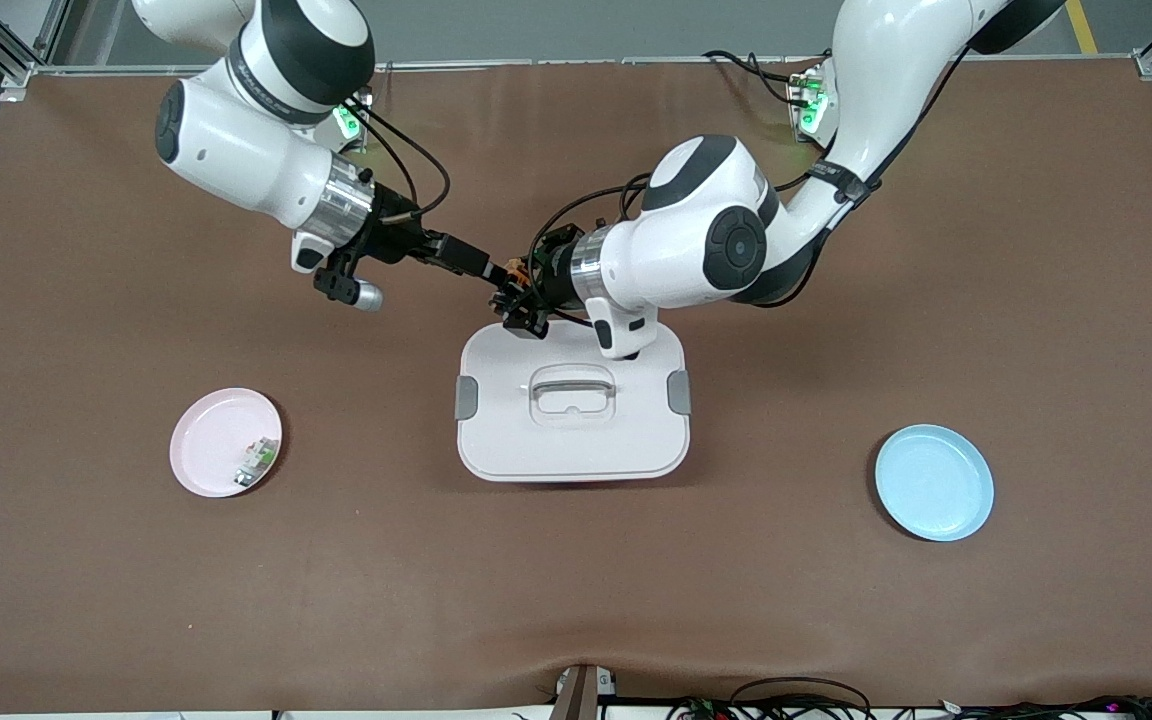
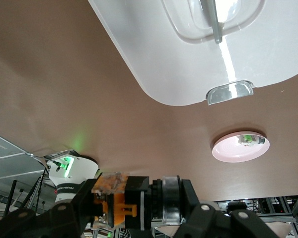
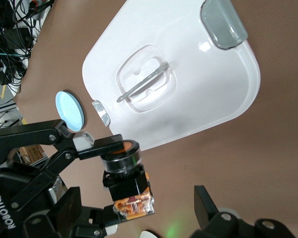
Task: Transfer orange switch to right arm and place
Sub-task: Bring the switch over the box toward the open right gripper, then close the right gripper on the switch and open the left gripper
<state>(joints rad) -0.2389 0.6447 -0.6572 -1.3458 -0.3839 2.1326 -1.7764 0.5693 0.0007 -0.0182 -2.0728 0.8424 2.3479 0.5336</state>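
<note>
The orange switch (image 1: 513, 272) is a small black cylinder with an orange cap and an orange base. It hangs in the air over the edge of the white lidded container (image 1: 572, 440) that is toward the robots' bases. My left gripper (image 1: 524, 303) is shut on it, one finger on the cap and one on the base. In the left wrist view the switch (image 2: 131, 202) lies across my left gripper (image 2: 139, 204). My right gripper (image 1: 484, 266) is open. In the right wrist view it (image 3: 136, 208) straddles the switch (image 3: 126, 176) without touching it.
A pink plate (image 1: 211, 430) holding a small green-and-white part (image 1: 256, 462) lies toward the right arm's end. A blue plate (image 1: 934, 482) lies toward the left arm's end. The white container has a handle (image 1: 572, 386) in its lid.
</note>
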